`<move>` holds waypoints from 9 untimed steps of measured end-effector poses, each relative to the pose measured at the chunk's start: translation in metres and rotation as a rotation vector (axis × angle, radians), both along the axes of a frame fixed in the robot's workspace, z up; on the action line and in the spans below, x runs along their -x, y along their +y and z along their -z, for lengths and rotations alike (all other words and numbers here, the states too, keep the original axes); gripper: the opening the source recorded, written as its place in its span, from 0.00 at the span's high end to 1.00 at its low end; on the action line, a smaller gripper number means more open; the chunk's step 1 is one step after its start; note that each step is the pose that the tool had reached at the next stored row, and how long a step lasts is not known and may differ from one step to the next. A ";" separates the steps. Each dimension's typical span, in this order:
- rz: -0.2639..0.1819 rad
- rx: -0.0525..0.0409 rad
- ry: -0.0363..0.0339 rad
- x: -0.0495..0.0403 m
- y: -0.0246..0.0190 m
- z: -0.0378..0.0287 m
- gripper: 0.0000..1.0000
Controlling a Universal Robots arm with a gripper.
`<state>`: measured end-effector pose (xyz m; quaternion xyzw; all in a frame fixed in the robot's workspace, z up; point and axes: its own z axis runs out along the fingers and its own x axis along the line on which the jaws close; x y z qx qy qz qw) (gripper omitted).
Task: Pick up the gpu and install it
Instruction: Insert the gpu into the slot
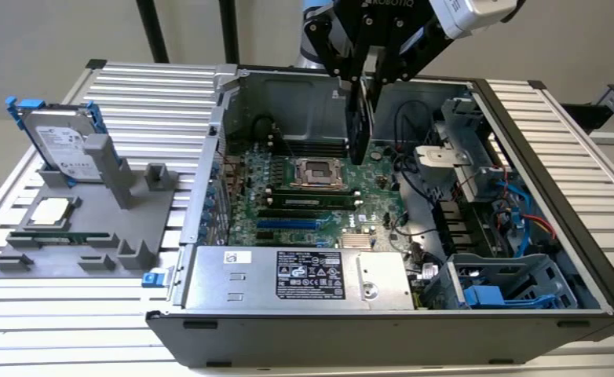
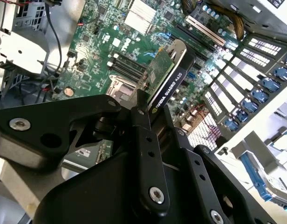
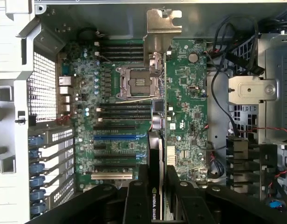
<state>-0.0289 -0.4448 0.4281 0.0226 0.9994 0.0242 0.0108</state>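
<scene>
The gpu [image 1: 359, 126] hangs on its thin edge in the air, over the big green board [image 1: 286, 196] inside the open computer box [image 1: 391, 334]. The gripper [image 1: 368, 75] pinches it, one jaw pressed on each flat side, near the card's middle. The card's shiny metal end [image 3: 160, 28] sticks out far from the gripper.

I think the card could tip or slip, because it is held only near its middle. In the first wrist view it runs across the long slots [image 3: 116, 137], not along them. If it went down like that, it would not fit and could scrape the little parts on the board. The metal end could bump the back wall of the box. Black wires [image 3: 218, 93] hang close by and could snag.

The box lies on a silver table [image 1: 56, 322] with long ribs. On the exterior view's left sits a gray stand [image 1: 87, 228] with a hard drive [image 1: 61, 145] standing in it. A pale wall [image 1: 34, 39] is behind.
</scene>
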 end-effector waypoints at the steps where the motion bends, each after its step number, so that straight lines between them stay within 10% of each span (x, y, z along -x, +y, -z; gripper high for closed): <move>1: 0.000 0.0000 0.0000 0.0000 0.0000 0.0000 1.00; 9: 0.000 0.0001 0.0002 -0.0001 0.0000 0.0000 1.00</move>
